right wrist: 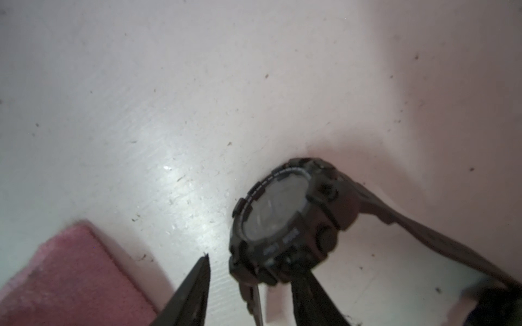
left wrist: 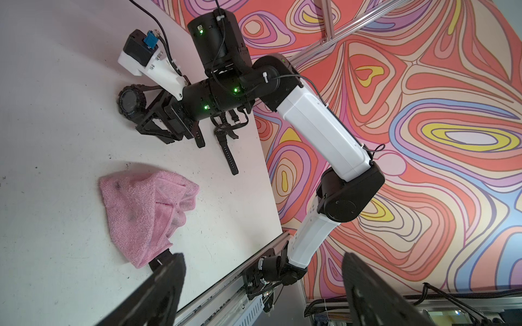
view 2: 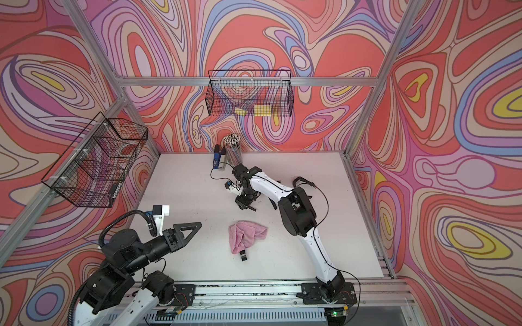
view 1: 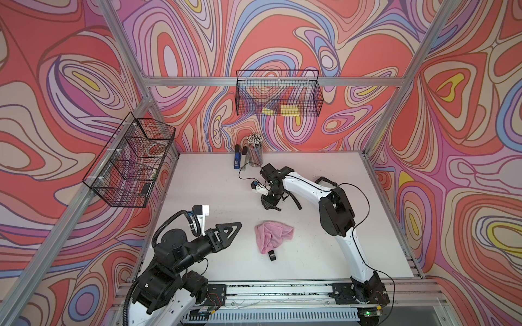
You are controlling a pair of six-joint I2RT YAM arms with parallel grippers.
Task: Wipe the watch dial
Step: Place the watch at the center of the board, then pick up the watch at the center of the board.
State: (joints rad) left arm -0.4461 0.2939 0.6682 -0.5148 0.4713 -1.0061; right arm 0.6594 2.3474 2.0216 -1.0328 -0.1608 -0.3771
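A black watch (right wrist: 282,220) lies on the white table (view 1: 324,254), its round dial (left wrist: 130,101) facing up, at the tips of my right gripper (right wrist: 252,266). That gripper's jaws stand apart around the lower edge of the case, and a gap shows between one finger (right wrist: 202,278) and the watch. In both top views the right gripper (view 1: 269,204) points down at the table's middle back and partly hides the watch. A crumpled pink cloth (view 1: 272,232) lies loose in mid-table. To its left, my left gripper (view 1: 237,225) hovers wide open with nothing between its fingers (left wrist: 169,279).
A black strap piece (view 1: 271,255) pokes out from under the cloth's near edge. A second black watch (left wrist: 226,141) lies beside the right arm. A pencil cup (view 1: 255,152) and blue stapler (view 1: 237,158) stand at the back edge. Wire baskets (view 1: 278,94) (view 1: 132,161) hang on the walls.
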